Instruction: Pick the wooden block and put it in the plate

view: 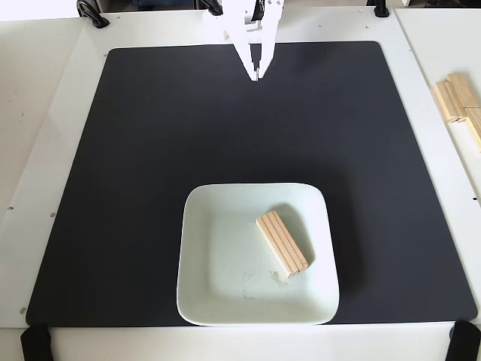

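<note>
The wooden block (283,243), a small light-tan bar with lengthwise grooves, lies diagonally inside the plate (218,297), toward its right half. The plate is a large white square dish with rounded corners and a faint scuff mark on its base, sitting at the near middle of a black mat. My white gripper (256,75) hangs at the far edge of the mat, well away from the plate, fingertips together and empty.
The black mat (150,150) covers most of the white table. A pile of pale wooden sticks (460,103) lies on the table at the right edge. Black clamps sit at the table's far corners and near corners.
</note>
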`<act>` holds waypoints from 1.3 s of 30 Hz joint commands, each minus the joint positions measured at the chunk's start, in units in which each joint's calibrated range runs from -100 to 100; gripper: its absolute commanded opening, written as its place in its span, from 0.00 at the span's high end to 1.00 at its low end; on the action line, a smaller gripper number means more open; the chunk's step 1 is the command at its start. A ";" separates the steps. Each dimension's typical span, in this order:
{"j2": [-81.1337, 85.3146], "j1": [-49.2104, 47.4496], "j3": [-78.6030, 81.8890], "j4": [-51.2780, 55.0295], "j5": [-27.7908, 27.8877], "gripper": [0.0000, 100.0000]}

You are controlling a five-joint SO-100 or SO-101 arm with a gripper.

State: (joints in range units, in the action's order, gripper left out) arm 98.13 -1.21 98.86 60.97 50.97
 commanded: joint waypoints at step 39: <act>-0.16 -0.25 0.51 17.64 -0.08 0.98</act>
State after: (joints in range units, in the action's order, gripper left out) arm 98.21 -1.40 98.86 78.23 50.97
